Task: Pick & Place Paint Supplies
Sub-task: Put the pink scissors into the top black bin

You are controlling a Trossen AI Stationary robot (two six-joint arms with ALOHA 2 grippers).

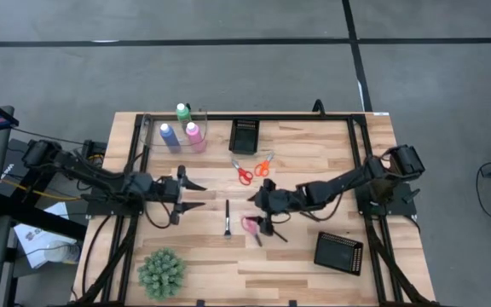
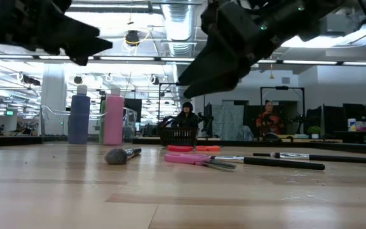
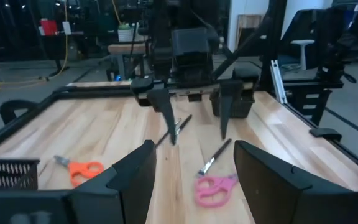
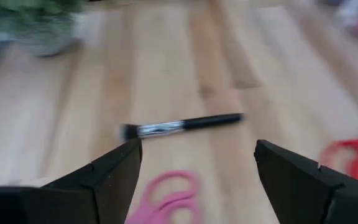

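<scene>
Both arms are hovering mid-desk, facing each other. Left end effector (image 1: pixel 196 194) is standing half open, holding nothing, left of centre in the high view. Right end effector (image 1: pixel 257 207) is gaping open and empty, sitting just right of centre, over the pink scissors (image 1: pixel 252 226).

Open room: bare wood is showing along the desk (image 1: pixel 314 264) bottom edge between the plant (image 1: pixel 161 272) at lower left and the black tray (image 1: pixel 338 252) at lower right. The upper-right area of the desk is also lying bare. The strip between the two end effectors is narrow, with only one brush (image 1: pixel 227 218) lying in it.

Supplies:
- Blue bottle (image 1: pixel 169 136), pink bottle (image 1: pixel 194 136), green bottle (image 1: pixel 182 112), all white-capped, are standing upright close together near the upper-left edge, inside a clear curved holder (image 1: pixel 146 128).
- Red scissors (image 1: pixel 243 173) and orange scissors (image 1: pixel 263 166) are lying side by side below the second black mesh tray (image 1: pixel 244 136) at top centre.
- Brush: dark handle, fluffy head pointing toward the bottom edge.
- Two more dark brushes (image 2: pixel 288 163) are lying beside the pink scissors in the low view.
</scene>
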